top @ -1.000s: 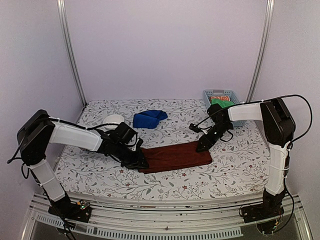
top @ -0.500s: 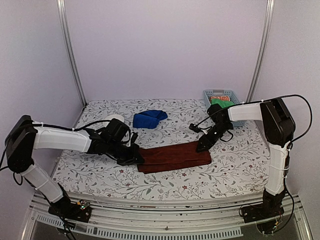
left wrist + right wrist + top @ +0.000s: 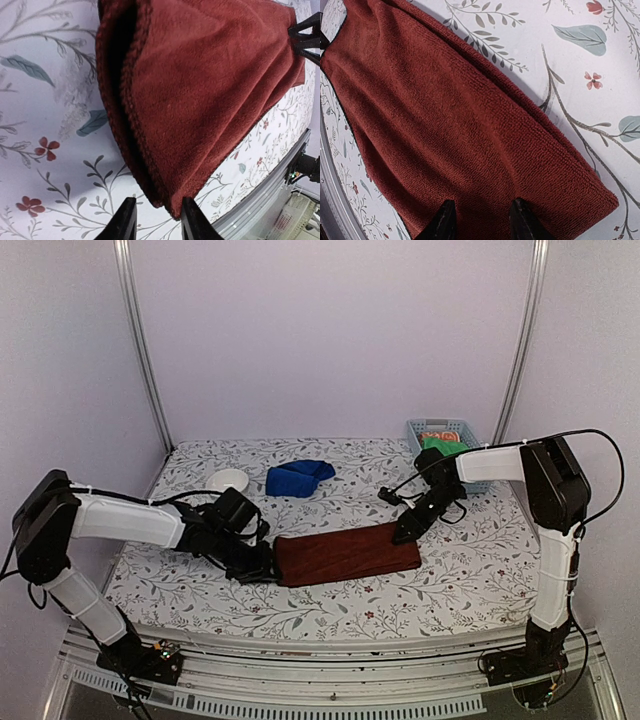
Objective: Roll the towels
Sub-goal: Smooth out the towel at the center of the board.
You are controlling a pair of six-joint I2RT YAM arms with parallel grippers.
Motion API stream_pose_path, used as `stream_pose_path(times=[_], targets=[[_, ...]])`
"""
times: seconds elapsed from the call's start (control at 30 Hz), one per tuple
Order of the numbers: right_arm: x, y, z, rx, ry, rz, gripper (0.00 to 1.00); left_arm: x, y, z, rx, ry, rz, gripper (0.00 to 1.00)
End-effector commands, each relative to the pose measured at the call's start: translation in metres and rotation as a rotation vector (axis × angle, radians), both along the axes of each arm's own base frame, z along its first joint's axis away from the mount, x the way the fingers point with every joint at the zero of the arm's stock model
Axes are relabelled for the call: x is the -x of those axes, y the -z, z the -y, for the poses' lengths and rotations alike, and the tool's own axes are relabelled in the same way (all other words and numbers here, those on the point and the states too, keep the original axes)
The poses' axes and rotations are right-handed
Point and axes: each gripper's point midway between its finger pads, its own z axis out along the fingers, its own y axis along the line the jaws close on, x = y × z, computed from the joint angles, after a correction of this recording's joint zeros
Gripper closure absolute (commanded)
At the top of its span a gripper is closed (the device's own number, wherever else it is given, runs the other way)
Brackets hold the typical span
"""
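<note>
- A red towel point(image 3: 347, 553) lies flat on the flowered surface point(image 3: 480, 570), folded into a long band that runs left to right in the top view.
- The left fingers point(image 3: 125, 222) sit at the red towel's left end. They are spread apart and not clamped. In the left wrist view, the towel's folded near corner lies just at the gap between the two tips and touches the tip on the right of that view.
- That end shows stacked layers with a dark fold opening along the edge.
- The right fingers point(image 3: 446, 222) sit over the red towel's right end, at its far corner. They are released, with the tips apart and cloth filling the space under and between them. Whether they press the cloth cannot be told.
- A blue towel point(image 3: 298, 477) lies bunched in a heap beyond the red towel, well apart from both pairs of fingers.
- A white bowl point(image 3: 228, 480) stands far-left of the red towel, just left of the blue towel.
- A blue basket point(image 3: 447, 430) sits far-right of the red towel, at the back corner.
</note>
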Motion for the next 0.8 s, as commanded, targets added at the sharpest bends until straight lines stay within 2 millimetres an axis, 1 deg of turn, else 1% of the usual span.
stream_pose_path(times=[0.0,0.07,0.1,0.2,0.3,0.37,0.4,0.5,0.63,0.7,0.73,0.77], targets=[[0.014,0.011,0.011,0.053,0.000,-0.061,0.62,-0.024,-0.026,-0.017,-0.083,-0.015,0.116,0.65],[0.014,0.007,0.011,0.060,0.001,-0.052,0.61,-0.040,-0.031,-0.025,-0.088,-0.028,0.165,0.64],[0.012,0.002,0.012,0.058,0.001,-0.041,0.61,-0.048,-0.033,-0.024,-0.080,-0.014,0.202,0.64],[0.011,-0.023,0.010,0.031,-0.010,0.016,0.60,-0.071,-0.034,-0.023,-0.082,0.009,0.270,0.62],[0.013,-0.046,0.011,0.008,-0.016,0.069,0.58,-0.085,-0.029,-0.021,-0.116,0.047,0.301,0.61],[0.018,-0.055,0.013,-0.001,-0.020,0.093,0.57,-0.090,-0.025,-0.015,-0.110,0.070,0.303,0.63],[0.021,-0.056,0.014,-0.006,-0.021,0.092,0.57,-0.091,-0.025,-0.009,-0.089,0.086,0.305,0.64],[0.035,-0.050,0.016,-0.020,-0.041,0.076,0.57,-0.094,-0.026,0.001,-0.045,0.110,0.312,0.66],[0.053,-0.030,0.021,-0.009,-0.066,0.031,0.57,-0.104,-0.017,0.005,-0.062,0.110,0.299,0.63],[0.061,-0.021,0.024,0.003,-0.076,0.008,0.57,-0.109,-0.014,0.010,-0.062,0.113,0.296,0.66],[0.064,-0.016,0.026,0.012,-0.084,0.001,0.57,-0.112,-0.013,0.011,-0.061,0.112,0.299,0.68],[0.069,-0.011,0.028,0.022,-0.093,-0.008,0.57,-0.115,-0.012,0.012,-0.063,0.107,0.301,0.74]])
